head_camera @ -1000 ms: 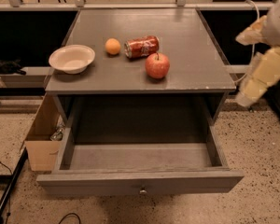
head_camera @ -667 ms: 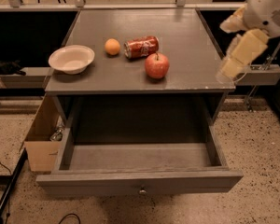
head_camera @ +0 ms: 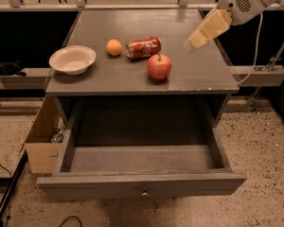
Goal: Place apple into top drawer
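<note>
– Tagging near first: top drawer pulled right out, knob toward us, nothing inside.
– Apple?
– Apple sits upright on the table, toward the front edge, just in front of the soda can. Orange and bowl are further left, apart from it.
– What changed with the arm?
– A second ago the gripper hung nearer the front, off the table's right side. Now it's over the right rear of the top, tip angled down-left toward the apple, near but not touching.
– Open or closed?
– Can't tell from here. Nothing in it, though.
– Stage?
– Approach, I'd say. The drawer's already open, so no pulling needed. The apple isn't picked yet; grasp, carry forward and release over the drawer all remain.
</note>
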You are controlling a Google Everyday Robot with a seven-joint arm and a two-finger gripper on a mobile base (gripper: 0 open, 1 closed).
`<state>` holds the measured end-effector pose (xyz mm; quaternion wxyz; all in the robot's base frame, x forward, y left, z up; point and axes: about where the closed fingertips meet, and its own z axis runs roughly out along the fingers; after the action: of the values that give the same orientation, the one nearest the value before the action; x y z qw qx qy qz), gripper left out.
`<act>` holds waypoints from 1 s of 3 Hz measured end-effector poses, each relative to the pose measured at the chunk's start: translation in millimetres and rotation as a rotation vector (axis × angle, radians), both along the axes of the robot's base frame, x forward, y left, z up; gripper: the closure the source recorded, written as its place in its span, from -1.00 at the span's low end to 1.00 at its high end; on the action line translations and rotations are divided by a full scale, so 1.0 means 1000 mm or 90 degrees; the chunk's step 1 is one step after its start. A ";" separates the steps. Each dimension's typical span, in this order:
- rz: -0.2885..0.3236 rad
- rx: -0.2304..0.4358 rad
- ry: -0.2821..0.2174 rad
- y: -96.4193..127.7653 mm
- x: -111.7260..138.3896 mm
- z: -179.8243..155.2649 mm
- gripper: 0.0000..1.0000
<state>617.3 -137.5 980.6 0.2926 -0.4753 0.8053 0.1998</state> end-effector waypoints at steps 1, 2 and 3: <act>-0.003 0.001 -0.003 0.001 0.004 -0.001 -1.00; -0.037 0.011 -0.032 0.013 0.041 -0.011 -1.00; -0.083 0.048 -0.033 0.037 0.085 -0.040 -1.00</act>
<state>701.9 -100.4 940.7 0.3431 -0.4155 0.8188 0.1981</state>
